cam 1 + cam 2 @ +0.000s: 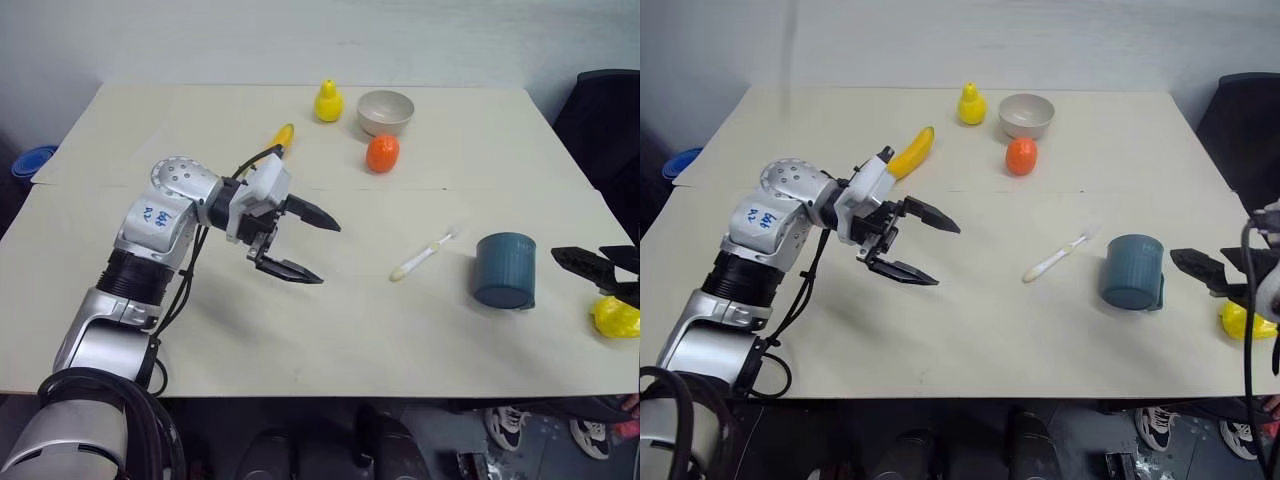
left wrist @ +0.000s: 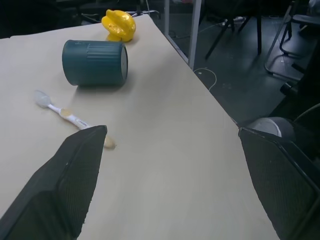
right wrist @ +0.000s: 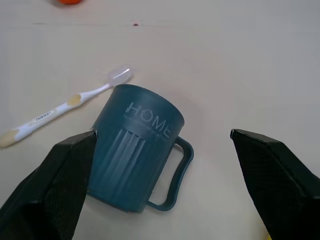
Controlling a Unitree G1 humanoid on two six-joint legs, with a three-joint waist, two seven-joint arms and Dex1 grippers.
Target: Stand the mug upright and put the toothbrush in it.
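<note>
I see the dark slate-blue ribbed plastic mug (image 1: pixel 505 270) on its side, so my right gripper (image 1: pixel 588 268) waits spread empty beside it, and my left gripper (image 1: pixel 300 243), also spread empty, hangs near the slim white toothbrush (image 1: pixel 424 254).

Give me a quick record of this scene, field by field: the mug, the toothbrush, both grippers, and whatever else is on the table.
mug: the mug lies on its side on the table, handle resting on the tabletop, not yet upright
toothbrush: the toothbrush lies flat beside the mug, apart from it, outside it
left gripper: the left gripper is open, holding nothing, above the table
right gripper: the right gripper is open, near the mug, not gripping it
other things: banana, bowl, orange fruit, yellow pear, yellow pepper
</note>
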